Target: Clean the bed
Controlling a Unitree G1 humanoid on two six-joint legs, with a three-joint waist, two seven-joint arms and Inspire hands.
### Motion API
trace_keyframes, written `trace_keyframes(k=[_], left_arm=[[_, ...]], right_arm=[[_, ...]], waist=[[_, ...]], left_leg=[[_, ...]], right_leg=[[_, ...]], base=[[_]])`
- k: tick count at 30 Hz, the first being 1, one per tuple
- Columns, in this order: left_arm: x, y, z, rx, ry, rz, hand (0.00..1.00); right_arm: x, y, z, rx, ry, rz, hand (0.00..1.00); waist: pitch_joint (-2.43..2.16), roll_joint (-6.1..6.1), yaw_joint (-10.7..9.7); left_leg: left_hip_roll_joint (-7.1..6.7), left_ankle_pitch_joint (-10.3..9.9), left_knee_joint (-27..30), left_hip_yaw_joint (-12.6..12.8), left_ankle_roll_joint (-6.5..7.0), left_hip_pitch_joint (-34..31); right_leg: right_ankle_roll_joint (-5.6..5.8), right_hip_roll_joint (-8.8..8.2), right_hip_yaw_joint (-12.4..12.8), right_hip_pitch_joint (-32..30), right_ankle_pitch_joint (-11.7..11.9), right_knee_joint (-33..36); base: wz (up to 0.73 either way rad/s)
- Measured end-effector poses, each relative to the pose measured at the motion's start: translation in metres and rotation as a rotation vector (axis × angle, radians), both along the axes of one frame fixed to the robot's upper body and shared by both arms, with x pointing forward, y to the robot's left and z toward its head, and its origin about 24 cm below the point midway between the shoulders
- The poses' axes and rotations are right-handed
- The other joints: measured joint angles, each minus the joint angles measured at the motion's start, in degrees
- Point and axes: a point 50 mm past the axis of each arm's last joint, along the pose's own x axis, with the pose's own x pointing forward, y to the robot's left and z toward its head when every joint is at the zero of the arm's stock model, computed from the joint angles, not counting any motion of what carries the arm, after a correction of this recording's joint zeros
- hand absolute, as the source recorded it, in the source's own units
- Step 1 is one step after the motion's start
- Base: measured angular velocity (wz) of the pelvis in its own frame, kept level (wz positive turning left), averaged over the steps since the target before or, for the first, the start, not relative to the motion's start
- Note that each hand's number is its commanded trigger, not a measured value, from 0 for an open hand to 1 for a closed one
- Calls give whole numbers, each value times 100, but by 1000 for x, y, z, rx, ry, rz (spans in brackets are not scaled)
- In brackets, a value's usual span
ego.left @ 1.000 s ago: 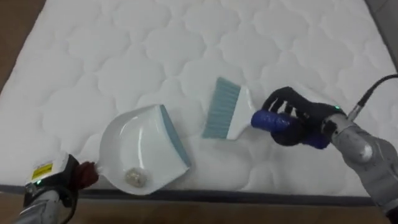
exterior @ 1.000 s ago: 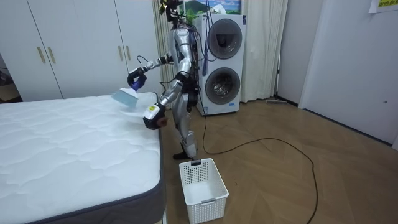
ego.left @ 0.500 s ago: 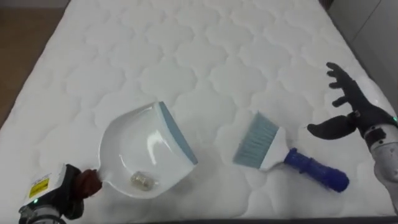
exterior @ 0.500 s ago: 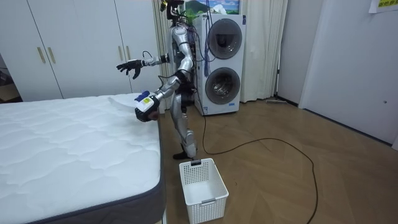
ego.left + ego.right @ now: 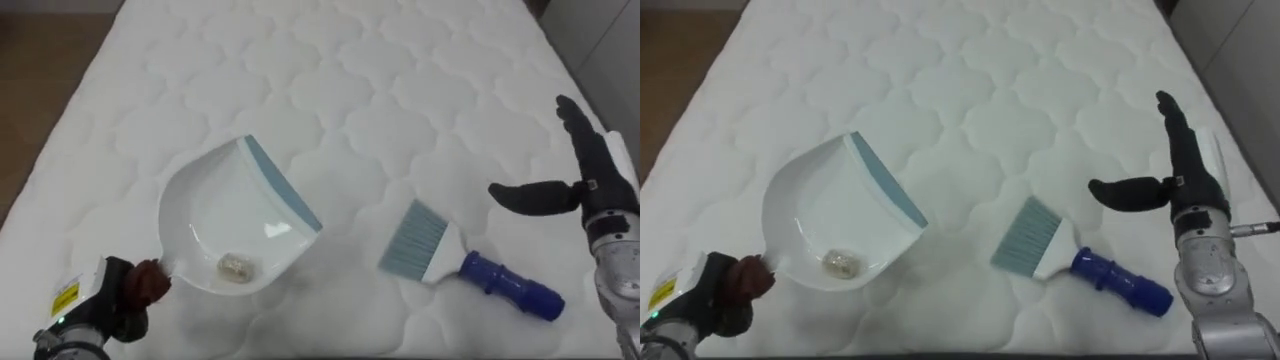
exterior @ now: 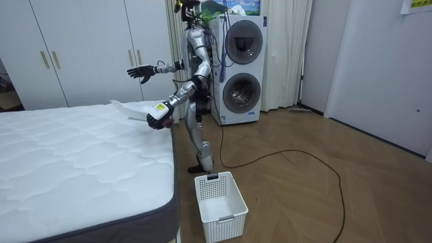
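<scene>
A white dustpan (image 5: 230, 225) with a blue-grey lip hangs a little above the white quilted mattress (image 5: 330, 90), tipped up at its lip. A small crumpled scrap (image 5: 235, 266) lies in its bowl. My left hand (image 5: 120, 300) is shut on the dustpan's brown handle at the lower left. A hand brush (image 5: 465, 262) with pale blue bristles and a blue handle lies loose on the mattress to the right. My right hand (image 5: 580, 180) is open above the bed's right side, apart from the brush. In the room view I stand at the bed's far corner, dustpan (image 6: 131, 108) lifted.
A white slatted basket (image 6: 221, 196) stands on the wooden floor near the bed's foot. Two stacked washing machines (image 6: 239, 67) are behind me, and white wardrobes (image 6: 74, 47) line the wall. Wooden floor runs along the mattress's left edge (image 5: 40, 90).
My right hand let go of the brush, opened and rose away to the right; the brush now lies on the mattress. My left hand lifted and tipped the dustpan.
</scene>
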Motion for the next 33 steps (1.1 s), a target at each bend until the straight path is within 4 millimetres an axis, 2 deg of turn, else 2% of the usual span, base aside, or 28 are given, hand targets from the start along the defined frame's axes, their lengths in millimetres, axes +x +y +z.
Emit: trace_keyframes(k=[3,5,7,9,10,12,19,26,29,30,32,33], left_arm=[[-1,-2,-2,-15,20,0,100],[-3,-5,-5,-31,37,0,100],[-3,-8,-7,-47,49,1,100],[-3,-10,-9,-59,58,0,100],[-3,-11,-9,-62,60,0,100],[-4,-11,-11,-70,77,5,100],[-7,-13,-14,-87,110,1,100],[-8,-15,-16,-99,123,1,100],[-8,-16,-16,-106,131,-4,100],[-8,-17,-17,-111,141,-8,100],[-10,-17,-18,-117,156,-13,100],[-10,-18,-18,-122,163,-16,100]], right_arm=[[0,4,-3,1,11,13,0],[0,6,-4,21,12,10,0],[0,6,-5,47,11,3,0],[0,8,-6,53,12,0,0],[0,8,-6,53,13,1,0],[0,8,-6,55,14,2,0],[3,18,1,90,-31,28,0],[4,44,-8,210,-28,61,0],[4,46,-10,228,-14,58,0],[4,45,-11,226,-8,53,0],[1,45,-13,222,1,51,0],[-1,44,-15,224,6,47,0]], waist=[[-1,-2,-91],[-4,-4,-100],[-6,-5,-104],[-9,-2,-140],[-9,-1,-175],[-16,11,-132],[-34,56,-24],[-42,99,44],[-46,133,39],[-44,153,36],[-50,164,-68],[-50,173,-188]], left_leg=[[19,-54,244,-161,-17,-206],[41,-72,395,-105,-31,-320],[75,-72,511,98,-31,-427],[153,-71,628,515,-29,-561],[186,-70,676,630,-28,-610],[218,-72,724,711,-25,-593],[189,-54,616,650,-33,-550],[117,-36,582,357,-20,-609],[91,2,576,314,47,-606],[36,23,565,183,84,-583],[-95,67,547,-171,159,-543],[-237,99,553,-574,208,-505]], right_leg=[[-22,-51,-284,-10,-82,52],[-32,-87,-455,-3,-136,90],[-38,-131,-651,5,-203,131],[-39,-202,-1009,50,-308,180],[-29,-225,-1190,101,-354,182],[-21,-239,-1336,214,-413,176],[-14,-252,-1692,425,-499,96],[43,-344,-1966,446,-525,304],[140,-472,-1938,471,-581,628],[198,-542,-1801,472,-615,837],[335,-661,-1542,481,-699,1205],[405,-684,-1147,457,-740,1408]], base=[[43],[53],[59],[86],[79],[54],[30],[27],[75],[101],[126],[155]])
